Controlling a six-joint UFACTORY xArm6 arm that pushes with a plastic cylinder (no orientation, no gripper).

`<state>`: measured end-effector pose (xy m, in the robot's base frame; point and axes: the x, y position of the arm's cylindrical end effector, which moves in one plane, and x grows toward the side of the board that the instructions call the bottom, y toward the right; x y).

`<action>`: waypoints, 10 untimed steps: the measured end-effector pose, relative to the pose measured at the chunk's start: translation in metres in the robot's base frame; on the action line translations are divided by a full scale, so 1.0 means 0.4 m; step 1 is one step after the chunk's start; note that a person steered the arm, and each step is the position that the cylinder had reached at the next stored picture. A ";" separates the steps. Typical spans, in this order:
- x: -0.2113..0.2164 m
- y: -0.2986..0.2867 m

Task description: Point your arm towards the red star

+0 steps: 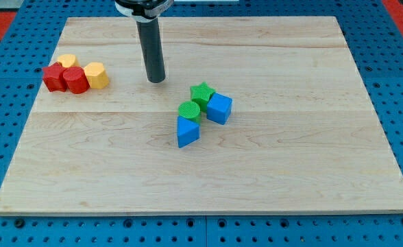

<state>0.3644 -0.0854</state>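
Red star (52, 75) at upper left of the frame, facing unclear, touching one red cylinder (75, 80) and one of two yellow blocks (96, 75), my tip (157, 79) bare, gripping nothing, well right, two green, two blue blocks centre.

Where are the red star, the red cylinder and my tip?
red star (51, 75): camera view, top face.
red cylinder (75, 79): camera view, top face.
my tip (157, 79): camera view, rod's lower end.
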 end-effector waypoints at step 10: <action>0.081 -0.450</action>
